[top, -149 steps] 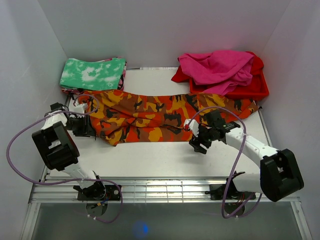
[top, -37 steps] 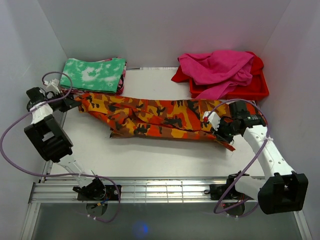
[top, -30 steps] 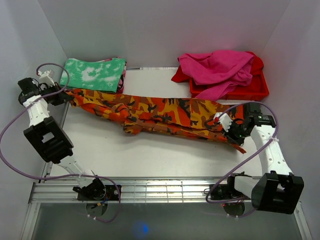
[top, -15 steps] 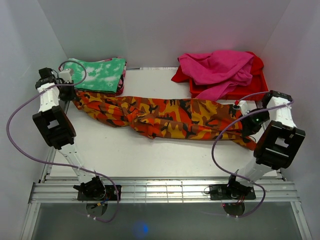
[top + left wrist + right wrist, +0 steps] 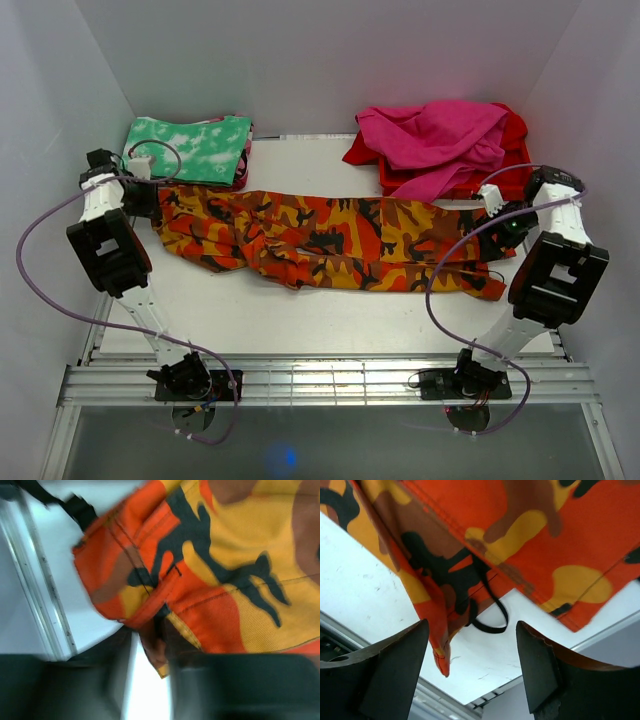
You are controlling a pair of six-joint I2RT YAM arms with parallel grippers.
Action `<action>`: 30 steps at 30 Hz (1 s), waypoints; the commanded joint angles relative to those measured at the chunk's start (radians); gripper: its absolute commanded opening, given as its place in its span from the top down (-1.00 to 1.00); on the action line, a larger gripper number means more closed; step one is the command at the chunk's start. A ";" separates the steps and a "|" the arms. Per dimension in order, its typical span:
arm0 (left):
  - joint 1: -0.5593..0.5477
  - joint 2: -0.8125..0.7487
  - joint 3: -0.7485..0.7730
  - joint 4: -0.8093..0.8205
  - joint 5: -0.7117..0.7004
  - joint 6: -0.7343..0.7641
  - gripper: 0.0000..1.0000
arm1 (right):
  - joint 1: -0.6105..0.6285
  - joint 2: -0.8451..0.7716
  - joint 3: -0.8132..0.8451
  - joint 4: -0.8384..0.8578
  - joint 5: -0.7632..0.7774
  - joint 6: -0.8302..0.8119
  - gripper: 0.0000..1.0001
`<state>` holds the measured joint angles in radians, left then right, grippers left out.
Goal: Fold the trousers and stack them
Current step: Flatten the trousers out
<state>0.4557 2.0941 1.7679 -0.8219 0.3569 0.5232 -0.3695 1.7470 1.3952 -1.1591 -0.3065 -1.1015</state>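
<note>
The camouflage trousers (image 5: 320,235) lie stretched left to right across the middle of the table, flat with some wrinkles. My left gripper (image 5: 143,197) is at their left end. In the left wrist view (image 5: 150,650) the picture is blurred; the fingers stand a little apart with a corner of the trousers (image 5: 225,555) hanging between them. My right gripper (image 5: 508,228) is at their right end. In the right wrist view (image 5: 471,625) it is wide open and empty, just above the trousers' edge (image 5: 520,530) and a black drawstring loop (image 5: 490,622).
A folded green-and-white cloth (image 5: 190,148) lies at the back left, close to my left gripper. A red tray (image 5: 515,182) with magenta garments (image 5: 440,135) stands at the back right. White walls close in both sides, and a metal rail (image 5: 45,605) runs along the table's left edge.
Both arms swung outward and back, pulling the trousers out long and laying them down. My right gripper has let go of the right end. The left view is motion-blurred.
</note>
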 commanded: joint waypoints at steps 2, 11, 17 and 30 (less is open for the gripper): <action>-0.003 -0.156 -0.070 0.003 0.052 0.018 -0.24 | 0.017 -0.156 0.016 0.006 -0.085 0.008 -0.50; -0.089 -0.489 -0.244 -0.085 0.473 0.256 -0.96 | 0.142 -0.529 -0.431 0.074 0.050 -0.176 -0.22; -0.457 -0.790 -0.612 -0.016 0.400 0.563 -0.95 | 0.147 -0.495 -0.562 0.237 0.113 -0.112 -0.50; -1.051 -0.680 -0.788 0.201 -0.068 0.762 -0.87 | 0.147 -0.152 -0.473 0.409 0.095 0.069 0.00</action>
<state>-0.5499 1.4040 0.9951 -0.6674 0.3985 1.1694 -0.2260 1.5543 0.8799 -0.7963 -0.1993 -1.0790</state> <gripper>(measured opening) 0.946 0.535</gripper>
